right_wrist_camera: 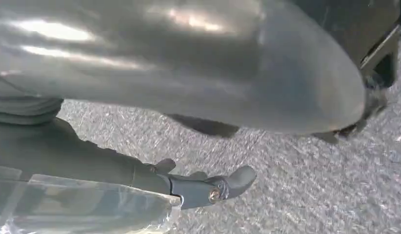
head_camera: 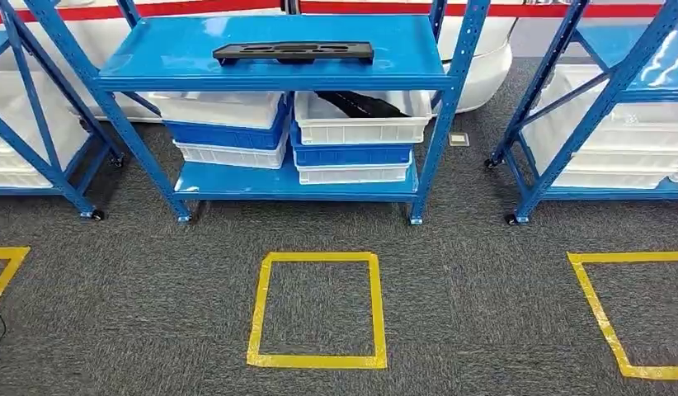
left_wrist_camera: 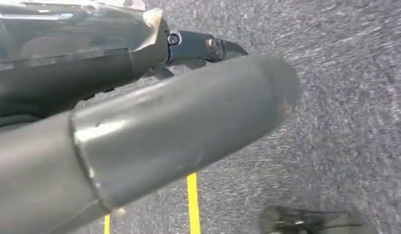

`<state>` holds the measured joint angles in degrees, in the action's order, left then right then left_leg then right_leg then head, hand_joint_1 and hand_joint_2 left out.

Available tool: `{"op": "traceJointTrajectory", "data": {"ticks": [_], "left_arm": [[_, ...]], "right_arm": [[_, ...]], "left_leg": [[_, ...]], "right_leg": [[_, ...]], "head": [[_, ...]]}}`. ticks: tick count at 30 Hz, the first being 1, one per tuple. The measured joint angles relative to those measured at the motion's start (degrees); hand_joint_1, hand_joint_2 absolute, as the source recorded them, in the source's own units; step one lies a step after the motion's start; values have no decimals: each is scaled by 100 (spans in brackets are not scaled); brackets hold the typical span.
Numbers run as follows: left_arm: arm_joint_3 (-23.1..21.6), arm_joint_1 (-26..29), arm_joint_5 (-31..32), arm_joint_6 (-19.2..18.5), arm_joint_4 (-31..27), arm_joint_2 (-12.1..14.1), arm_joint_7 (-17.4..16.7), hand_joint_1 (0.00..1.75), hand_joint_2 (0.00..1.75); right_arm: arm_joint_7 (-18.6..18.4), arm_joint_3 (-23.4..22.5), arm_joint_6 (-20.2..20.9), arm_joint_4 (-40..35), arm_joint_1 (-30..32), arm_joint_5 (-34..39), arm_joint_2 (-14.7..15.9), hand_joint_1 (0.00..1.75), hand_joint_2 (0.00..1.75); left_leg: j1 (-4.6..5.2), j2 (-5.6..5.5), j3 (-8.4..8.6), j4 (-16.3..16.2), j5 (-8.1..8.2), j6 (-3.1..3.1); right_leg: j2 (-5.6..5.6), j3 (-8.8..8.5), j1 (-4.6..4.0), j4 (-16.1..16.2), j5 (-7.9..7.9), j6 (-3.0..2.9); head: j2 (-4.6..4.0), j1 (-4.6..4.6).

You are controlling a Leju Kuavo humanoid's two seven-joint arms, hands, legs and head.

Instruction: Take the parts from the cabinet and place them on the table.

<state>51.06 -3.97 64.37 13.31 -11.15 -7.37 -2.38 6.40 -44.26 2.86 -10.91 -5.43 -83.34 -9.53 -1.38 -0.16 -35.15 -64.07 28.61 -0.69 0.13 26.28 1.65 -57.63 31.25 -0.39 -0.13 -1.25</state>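
Note:
A flat black part [head_camera: 293,52] lies on the top shelf of the blue cabinet rack [head_camera: 195,74] straight ahead. Another black part [head_camera: 360,105] rests inside the upper white bin [head_camera: 362,129] on the lower shelf. My left hand [left_wrist_camera: 154,117] hangs over the grey carpet, its thick thumb and a dark finger [left_wrist_camera: 203,46] apart, holding nothing. My right hand [right_wrist_camera: 198,73] hangs the same way, a dark finger [right_wrist_camera: 208,187] well apart from the thumb, with nothing between them.
Stacked white and blue bins [head_camera: 228,124] fill the lower shelf. More blue racks stand at the left [head_camera: 39,124] and right [head_camera: 600,107]. A yellow tape square [head_camera: 317,360] marks the carpet before the rack, with others at both sides.

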Motion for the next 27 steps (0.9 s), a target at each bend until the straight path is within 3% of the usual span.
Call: {"op": "traceJointTrajectory", "data": {"ticks": [1,2,3,5,6,7,8,10,11,12,14,16,17,18,19,20,21,23,25,26,27], "left_arm": [[0,4,0,2,0,0,-6,0,0],[-2,9,2,2,7,-4,-17,0,0],[-2,-1,0,4,4,-7,-24,0,0],[0,14,-11,13,4,-7,-52,0,0],[0,22,-13,13,4,-11,-57,0,0],[2,18,-13,13,4,-20,-57,0,0],[0,3,-15,15,4,-24,-57,0,0],[0,-16,-15,15,2,-20,-57,0,0],[0,-14,-13,15,2,-22,-57,0,0],[0,-9,-15,15,4,-26,-57,0,0],[0,5,-15,15,4,-37,-48,0,0],[0,5,-7,15,4,-46,-17,0,0],[0,11,0,13,9,-57,-9,0,0],[0,5,7,15,4,-50,9,0,0],[0,-7,31,13,4,-52,22,0,0],[0,-2,37,13,4,-55,26,0,0],[0,-5,39,15,4,-55,33,0,0],[0,-15,44,17,0,-48,35,0,0],[-2,-31,48,17,0,-50,35,0,0],[-2,-31,46,20,0,-46,35,0,0],[-2,-28,46,20,0,-46,33,0,0]], "right_arm": [[0,0,0,0,-6,2,-9,0,0],[0,0,0,0,-13,2,-7,0,0],[0,0,0,0,-35,2,-13,0,0],[-4,0,0,0,-24,-7,-9,0,0],[-7,0,0,0,-32,-7,-11,0,0],[-7,0,0,0,-31,-9,-2,0,0],[-4,0,0,0,-46,-9,0,0,0],[-4,0,0,0,-46,-9,0,0,0],[-4,0,0,0,-45,-9,0,0,0],[-5,0,0,0,-30,-11,2,0,0],[-7,0,0,0,5,-13,20,0,0],[-2,0,2,0,8,-13,31,0,0],[2,0,2,2,32,-7,46,0,0],[4,0,4,2,15,4,42,0,0],[7,0,7,2,9,11,39,0,0],[17,0,7,2,28,22,50,0,0],[22,-2,4,2,24,24,55,0,0],[42,-2,-7,0,1,35,44,0,0],[52,-2,-7,0,-34,35,33,0,0],[55,-2,-4,0,-35,33,33,0,0],[55,-2,-4,0,-34,33,33,0,0]], "left_leg": [[-1,13,92,405,-306,-4],[59,32,40,298,14,-1],[85,38,52,371,95,95],[97,20,83,433,-74,239],[93,6,196,449,-74,289],[73,12,302,504,-75,334],[84,9,350,513,-63,369],[104,-5,383,515,12,425],[119,-9,413,514,49,442],[134,-25,464,514,94,446],[173,-53,593,515,190,447],[203,-60,741,519,311,438],[219,-62,783,505,371,424],[227,-83,797,509,409,381],[226,-73,809,526,450,332],[228,-71,876,461,440,325],[227,-67,890,440,440,321],[208,-50,722,50,431,251],[134,-35,186,-699,676,153],[106,-33,-62,-968,868,111],[86,-31,-214,-1087,951,81]], "right_leg": [[-6,8,4,6,53,37],[-3,-109,-3,4,75,72],[-8,-27,-31,35,112,130],[-11,-191,-76,-10,89,236],[-13,-234,-97,-10,104,261],[-14,-150,-76,-119,166,250],[-12,12,-81,-442,228,209],[-12,614,-82,-1306,488,184],[-12,893,-84,-1627,621,165],[-11,1083,-95,-1754,621,186],[-11,1117,-124,-1328,324,224],[-13,930,-178,-362,-350,254],[-17,976,-211,-325,-437,153],[-34,953,-230,-300,-224,52],[-28,858,-248,-272,-372,50],[-29,923,-213,-235,-411,22],[-1,751,-152,-233,-407,6],[-12,592,-108,-127,-369,-34],[-4,538,-99,-120,-301,-108],[4,512,-99,-121,-267,-99],[10,484,-95,-121,-234,-95]], "head": [[0,-7],[-2,0],[0,-32],[0,-17],[0,-15],[0,-15],[-2,-11],[0,4],[-2,13],[0,6],[-2,11],[-2,11],[-2,-11],[0,-13],[0,-17],[0,-53],[-2,-13],[-2,-33],[0,-46],[-2,-44],[-2,-42]]}}
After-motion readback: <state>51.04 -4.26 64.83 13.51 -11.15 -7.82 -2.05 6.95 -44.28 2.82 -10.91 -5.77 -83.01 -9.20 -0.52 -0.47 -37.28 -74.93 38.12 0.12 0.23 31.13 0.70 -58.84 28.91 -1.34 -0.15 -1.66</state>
